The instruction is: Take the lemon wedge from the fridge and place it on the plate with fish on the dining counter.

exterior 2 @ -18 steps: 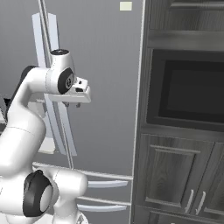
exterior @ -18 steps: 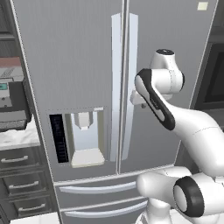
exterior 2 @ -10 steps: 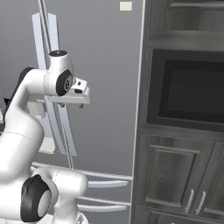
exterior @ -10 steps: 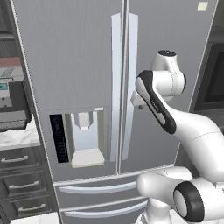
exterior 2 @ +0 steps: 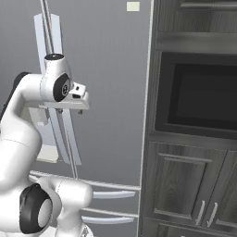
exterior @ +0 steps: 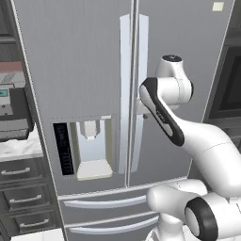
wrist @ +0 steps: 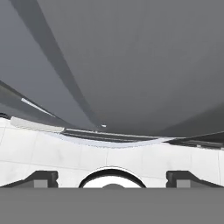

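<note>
- Fridge (exterior: 89, 70): tall grey brushed-steel French-door unit, both doors shut, smooth flat panels with a matte sheen.
- Two long pale vertical handles (exterior: 124, 94) flank the centre seam; they look like flat, slightly glossy metal strips.
- Water dispenser panel (exterior: 87, 148) is set into the left door: dark control strip, pale recessed bay, squared edges.
- Two lower drawers (exterior: 103, 207) with curved silver pull bars sit below the doors.
- Small pale square sticker (exterior 2: 133, 6) high on the right door.
- Gripper (exterior 2: 76, 107) is up at the right door beside its handle; in the hand view the two dark finger tips (wrist: 41, 178) stand far apart at either side, nothing between them, so the claw is spread wide.
- Lemon wedge, plate and dining counter: can't tell where they are from here.
- Room, left side: marbled white worktop (exterior: 19, 148) over dark drawers (exterior: 21, 188), with a boxy grey appliance (exterior: 12, 113) on top.
- Room, right side: dark wood-grain cabinets (exterior 2: 194, 185) with slim metal pulls, and a black glossy built-in oven (exterior 2: 199, 95).
</note>
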